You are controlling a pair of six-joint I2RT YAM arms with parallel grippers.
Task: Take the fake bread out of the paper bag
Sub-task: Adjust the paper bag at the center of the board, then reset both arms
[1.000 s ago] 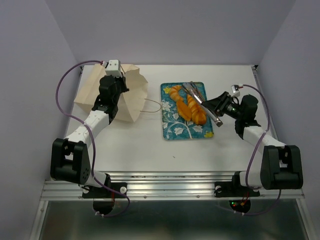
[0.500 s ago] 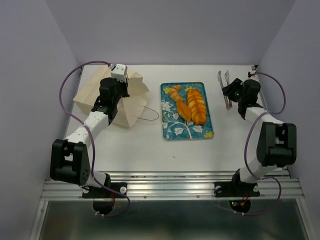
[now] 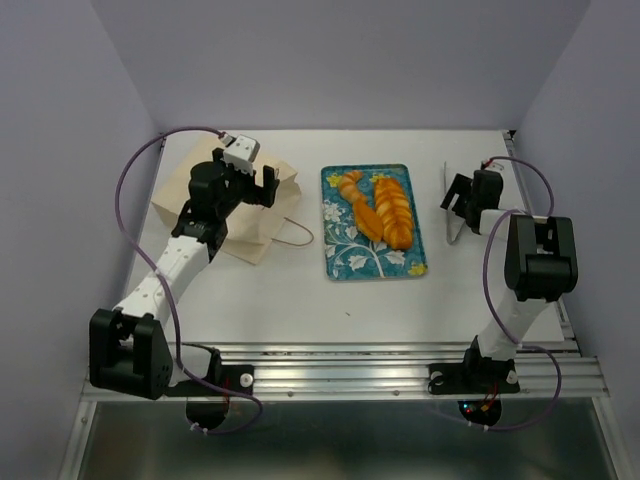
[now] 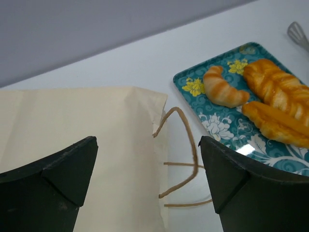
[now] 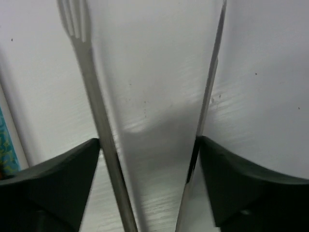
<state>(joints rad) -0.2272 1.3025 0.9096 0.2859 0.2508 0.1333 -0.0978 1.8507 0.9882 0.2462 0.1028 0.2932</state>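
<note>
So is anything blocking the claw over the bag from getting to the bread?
Nothing visible. The left gripper hangs open over the flat paper bag. Only the bag's thin handles lie on the table toward the teal tray, where the fake bread already rests.

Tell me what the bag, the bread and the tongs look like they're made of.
The paper bag: matte, pale tan paper, judging by its creases and soft folded edge. The fake bread: probably plastic, given its hard, glossy orange-golden surface with bright highlights. The tongs: likely metal, being thin and silvery with a dull brushed sheen.
</note>
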